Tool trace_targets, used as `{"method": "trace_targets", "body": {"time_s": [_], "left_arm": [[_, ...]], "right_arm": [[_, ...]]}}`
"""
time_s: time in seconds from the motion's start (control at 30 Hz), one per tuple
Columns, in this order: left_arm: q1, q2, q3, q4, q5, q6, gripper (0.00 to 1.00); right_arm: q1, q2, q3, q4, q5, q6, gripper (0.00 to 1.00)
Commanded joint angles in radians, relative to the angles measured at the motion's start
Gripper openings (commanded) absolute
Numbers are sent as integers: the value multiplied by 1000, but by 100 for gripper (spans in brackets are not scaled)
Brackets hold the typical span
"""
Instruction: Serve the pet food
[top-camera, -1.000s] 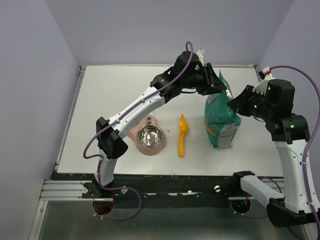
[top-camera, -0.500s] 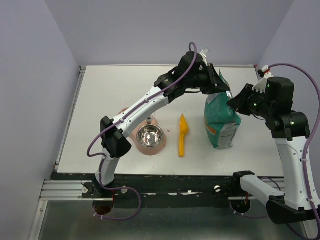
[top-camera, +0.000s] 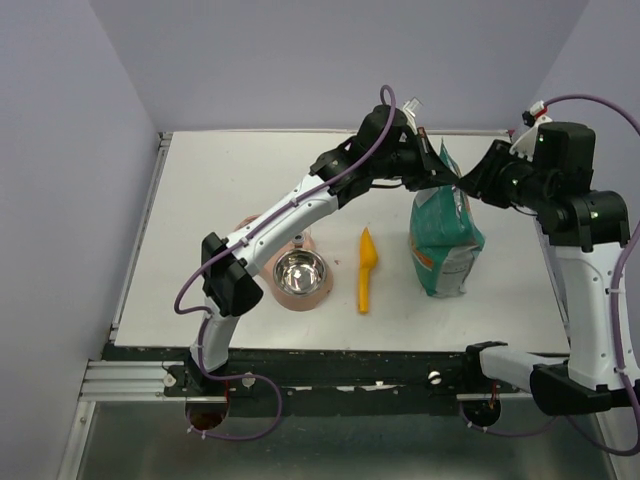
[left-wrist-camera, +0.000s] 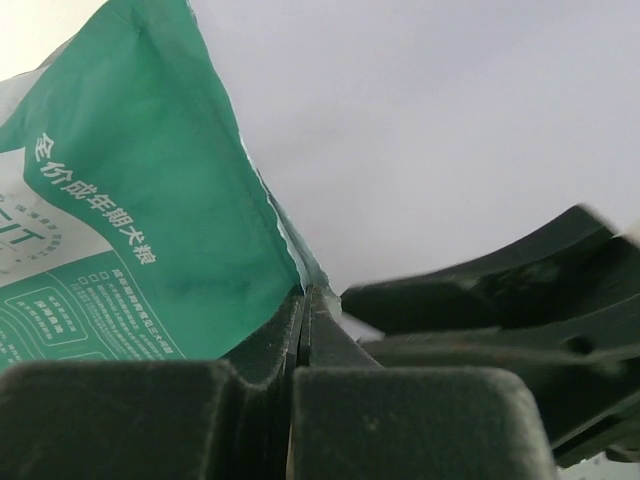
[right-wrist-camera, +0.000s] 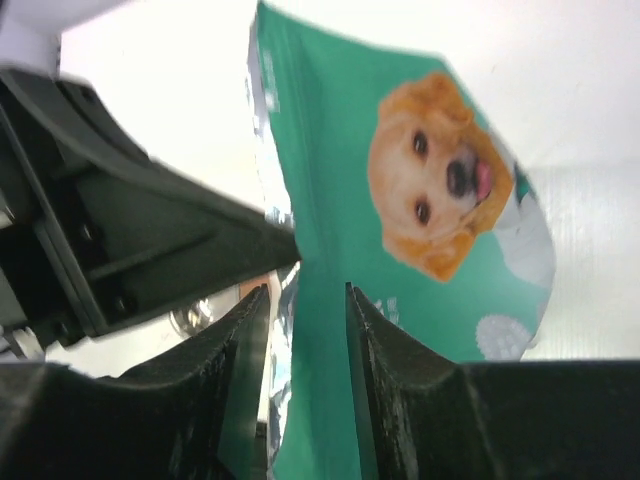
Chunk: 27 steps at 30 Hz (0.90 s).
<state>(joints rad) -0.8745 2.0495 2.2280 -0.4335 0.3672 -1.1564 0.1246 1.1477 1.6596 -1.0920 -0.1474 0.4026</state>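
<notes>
- Teal-green pet food bag (top-camera: 445, 240) stands upright on the white table (top-camera: 220, 200), over on my right side.
- My left gripper (left-wrist-camera: 305, 305) is clamped tight on the bag's top edge, with the film pinched between its fingers.
- My right gripper (right-wrist-camera: 305, 295) is narrowly parted, and the bag's upper rim runs between its fingers, just beside the dog picture.
- Pet food itself is hidden from me, since no view looks into the bag.
- Yellow scoop (top-camera: 365, 270) lies between the bag and the steel bowl (top-camera: 297, 271), touching neither.
</notes>
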Motion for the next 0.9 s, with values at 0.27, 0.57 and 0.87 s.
{"method": "trace_targets", "body": {"time_s": [0.27, 0.57, 0.87], "left_arm": [[-8, -54, -13, -73, -66, 81, 0], [-15, -32, 12, -70, -60, 60, 0], [-26, -11, 65, -85, -70, 49, 0]], "right_arm": [[0, 93, 120, -19, -13, -97, 42], [0, 58, 63, 8, -75, -84, 45], [0, 67, 43, -2, -92, -119, 37]]}}
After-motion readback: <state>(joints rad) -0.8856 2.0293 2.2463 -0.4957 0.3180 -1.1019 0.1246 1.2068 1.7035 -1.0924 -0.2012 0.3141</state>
